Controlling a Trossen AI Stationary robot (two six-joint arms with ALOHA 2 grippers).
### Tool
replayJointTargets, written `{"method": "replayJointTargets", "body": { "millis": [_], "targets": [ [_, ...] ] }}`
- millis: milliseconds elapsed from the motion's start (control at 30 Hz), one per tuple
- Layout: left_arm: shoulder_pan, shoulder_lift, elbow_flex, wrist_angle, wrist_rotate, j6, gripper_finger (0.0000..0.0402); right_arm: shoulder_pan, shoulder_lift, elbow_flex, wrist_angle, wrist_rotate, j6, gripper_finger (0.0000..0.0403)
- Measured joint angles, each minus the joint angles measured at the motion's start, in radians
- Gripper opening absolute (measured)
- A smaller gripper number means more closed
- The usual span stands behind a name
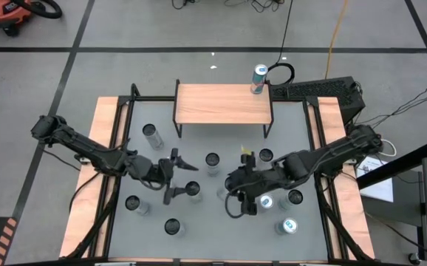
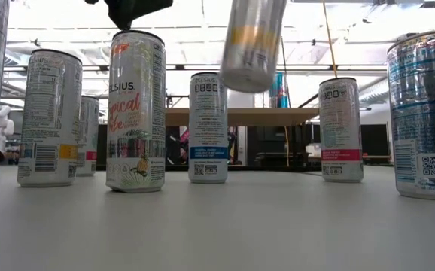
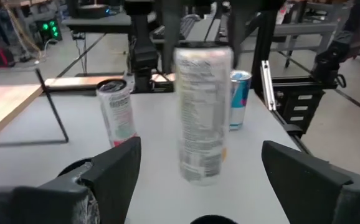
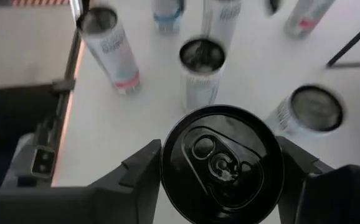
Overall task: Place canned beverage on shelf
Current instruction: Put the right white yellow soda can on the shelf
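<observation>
Grey surface (image 1: 199, 214), cans scattered: right fingers (image 4: 223, 171) pinch an upright can (image 4: 222, 163); shelf (image 1: 223, 103) lies beyond it, far side. Left fingers (image 3: 198, 180) spread, idle.

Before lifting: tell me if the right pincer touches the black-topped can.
Touching: the right wrist view shows the right pincer with both fingers pressed against the black-topped can.

Left arm reaching in from the table's left edge, elbow bent, forearm stretched toward the middle. Left gripper (image 1: 175, 176) high over the tabletop, its two dark fingers (image 3: 114, 168) spread wide, holding nothing. Right arm coming in from the right edge, folded at the elbow, wrist turned downward. Right gripper (image 1: 237, 185) near the centre, its fingers (image 4: 144, 171) pressed against both sides of a can (image 4: 222, 163).
</observation>
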Motion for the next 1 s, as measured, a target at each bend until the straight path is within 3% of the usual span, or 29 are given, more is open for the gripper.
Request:
{"method": "replayJointTargets", "body": {
  "millis": [400, 633, 1000],
  "targets": [
    [-0.02, 0.0, 0.0, 0.008, 0.007, 0.002, 0.0329, 0.014, -0.013, -0.001, 0.013, 0.016, -0.081, 0.0183],
    [-0.021, 0.067, 0.0, 0.164, 0.145, 0.034, 0.0329, 0.028, -0.013, -0.001, 0.061, 0.011, -0.211, 0.0183],
    [-0.003, 0.187, 0.0, 0.31, 0.052, 0.074, 0.0329, 0.026, -0.013, -0.001, 0.139, 0.014, -0.391, 0.0183]
  ]
}}
